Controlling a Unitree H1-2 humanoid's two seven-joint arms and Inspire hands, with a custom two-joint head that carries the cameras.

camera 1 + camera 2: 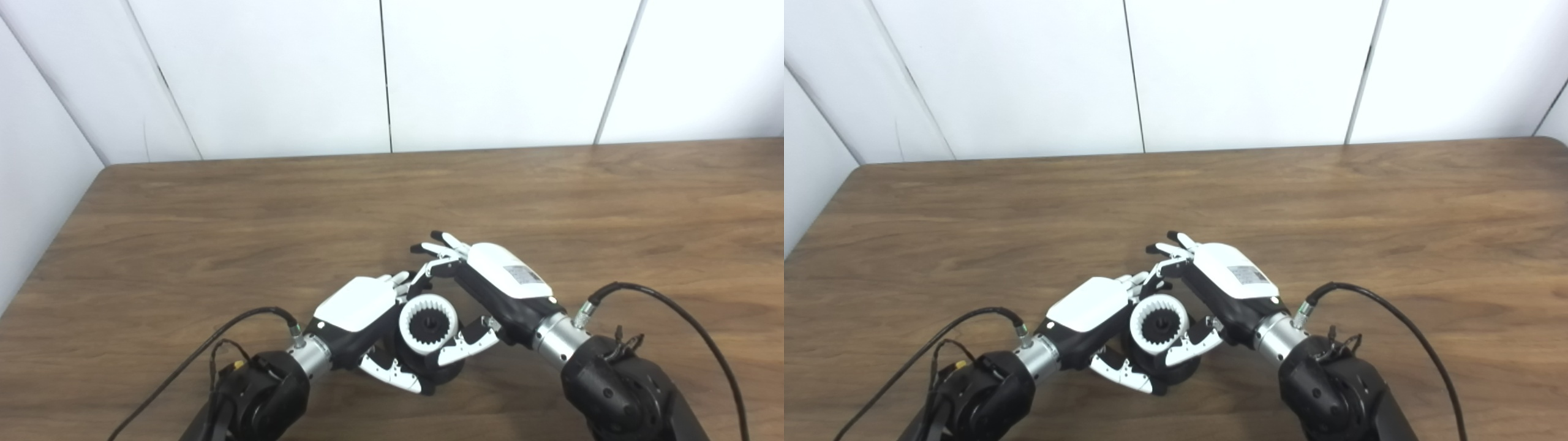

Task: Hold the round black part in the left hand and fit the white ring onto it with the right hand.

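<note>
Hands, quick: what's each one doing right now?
Left hand: shut on the round black part.
Right hand: on the white ring, thumb against the near side; other fingers spread, firm grip cannot be told.

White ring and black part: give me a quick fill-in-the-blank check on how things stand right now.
1. The white ring sits on top of the round ____ part.
2. The inner edge of the white ring is lined with ____.
3. The black part is held by the ____ hand, while the right hand reaches in over the ring.
4. Both hands work above a ____ table.

Missing words: black; teeth; left; wooden
</note>
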